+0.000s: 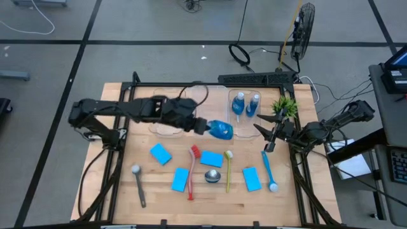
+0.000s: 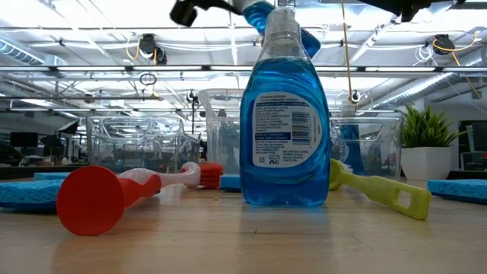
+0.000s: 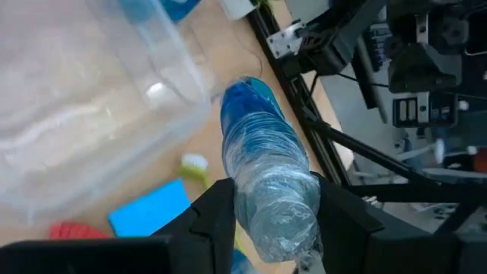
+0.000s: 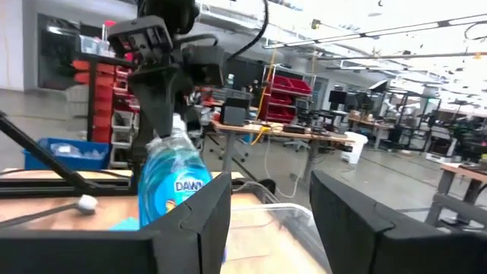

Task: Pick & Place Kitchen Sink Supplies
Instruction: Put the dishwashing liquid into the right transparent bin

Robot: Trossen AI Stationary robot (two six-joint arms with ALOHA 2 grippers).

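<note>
Bottle (image 1: 220, 130) in dark left claw (image 1: 202, 127): blue. Sponges (image 1: 161, 153) bright blue. Brushes: red (image 1: 193, 170), yellow-green (image 1: 228, 168), blue (image 1: 268, 170), grey (image 1: 138, 184). Bins (image 1: 245, 105) clear. Plant (image 1: 285, 105) green. Counter (image 1: 114, 168) pale wood.

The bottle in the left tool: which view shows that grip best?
Left wrist view: both fingers clamp the bottle near its top. High view shows it small at the left tool; right wrist view shows its front; low view only a sliver.

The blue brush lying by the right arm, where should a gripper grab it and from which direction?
Grip the blue brush mid-handle, coming straight down from above. It lies flat on the table, its slim handle running away from the round head at the near end, so fingers should close across the handle's narrow width.
</note>
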